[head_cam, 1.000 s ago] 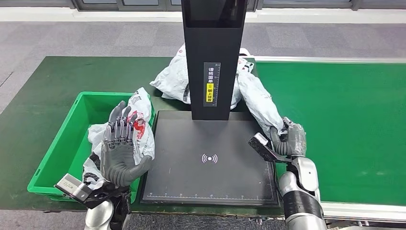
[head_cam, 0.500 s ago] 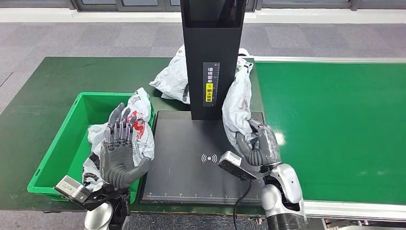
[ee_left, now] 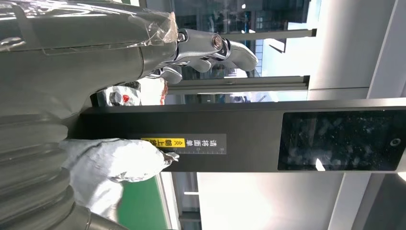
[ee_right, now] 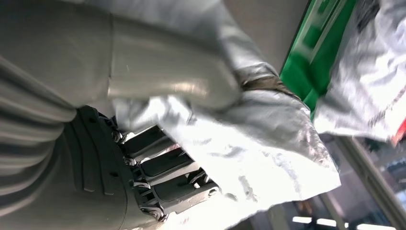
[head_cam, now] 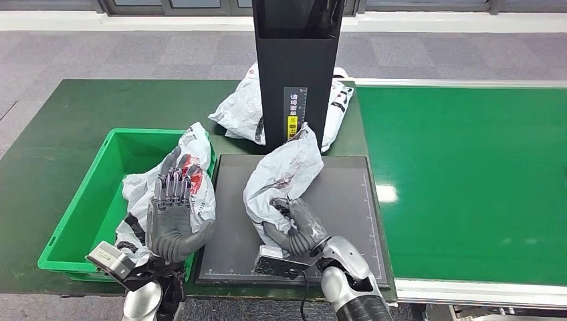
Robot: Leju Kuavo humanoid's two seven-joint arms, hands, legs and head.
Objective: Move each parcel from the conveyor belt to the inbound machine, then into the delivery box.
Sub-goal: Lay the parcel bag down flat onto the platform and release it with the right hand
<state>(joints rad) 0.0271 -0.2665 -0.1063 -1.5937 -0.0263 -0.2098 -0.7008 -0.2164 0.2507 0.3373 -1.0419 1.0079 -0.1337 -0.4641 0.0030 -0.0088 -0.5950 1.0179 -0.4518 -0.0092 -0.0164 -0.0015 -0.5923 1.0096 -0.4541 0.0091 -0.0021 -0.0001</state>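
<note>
We note a dark green desk (head_cam: pixel 60 114) under the setup, grey carpeted floor (head_cam: pixel 134 53) beyond it, and a pale strip (head_cam: pixel 468 21) along the far wall base.

Floor (head_cam: pixel 134 50): grey carpet in square tiles, running across the far side and down the near left. Far wall base (head_cam: pixel 414 7): dark framed panels, possibly glazing, above a pale strip (head_cam: pixel 434 21). Worktop (head_cam: pixel 47 144): dark green mat, left half of scene. Light: a bright overhead reflection (head_cam: pixel 386 194) on the glossy green surface at right.
</note>
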